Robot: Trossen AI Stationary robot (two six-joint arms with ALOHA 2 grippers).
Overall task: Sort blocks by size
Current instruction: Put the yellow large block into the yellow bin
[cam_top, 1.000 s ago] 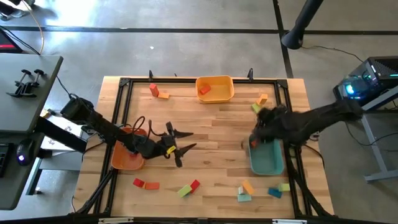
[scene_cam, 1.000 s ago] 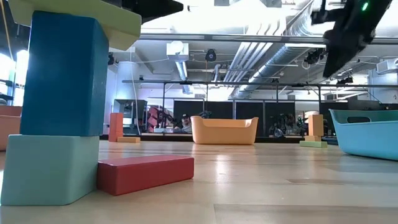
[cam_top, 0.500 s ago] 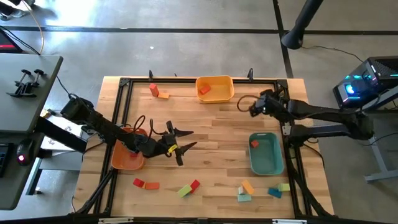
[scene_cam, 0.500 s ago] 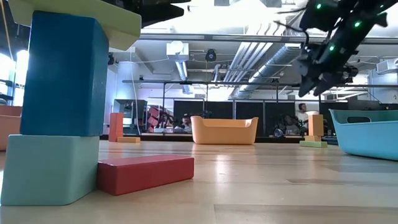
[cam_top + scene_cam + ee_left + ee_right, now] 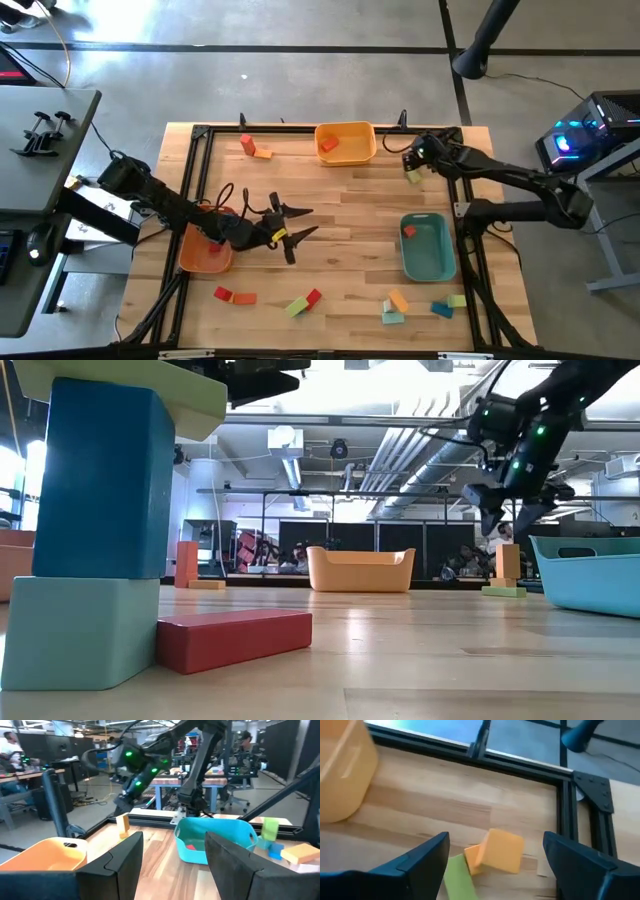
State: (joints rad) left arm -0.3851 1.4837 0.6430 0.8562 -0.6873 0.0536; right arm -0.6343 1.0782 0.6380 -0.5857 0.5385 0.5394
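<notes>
My right gripper [image 5: 410, 168] hangs open, slanting down, over an orange block [image 5: 497, 851] and a green block [image 5: 460, 880] at the table's far right corner; its fingers stand on either side of them and above them, touching neither. In the low view the orange block [image 5: 507, 563] stands on the green one [image 5: 504, 591]. My left gripper [image 5: 312, 222] stays open and level above the table's middle left, with nothing between its fingers [image 5: 125, 865]. A red block [image 5: 408, 231] lies in the teal tray [image 5: 430, 262]. Other blocks lie along the near edge [image 5: 300, 303] and at the far left [image 5: 254, 149].
A yellow-orange tray [image 5: 345, 130] stands at the far middle. An orange tray [image 5: 195, 258] sits under my left arm. A black frame [image 5: 465, 200] runs round the tabletop. In the low view a stack of teal [image 5: 75, 630], blue [image 5: 95, 480] and green blocks [image 5: 235, 640] stands close.
My right gripper has swung from above the teal tray toward the table's far edge, sinking a little and rolling about its own axis, and now stands over the orange and green blocks in the far right corner. The red block stays in the teal tray.
</notes>
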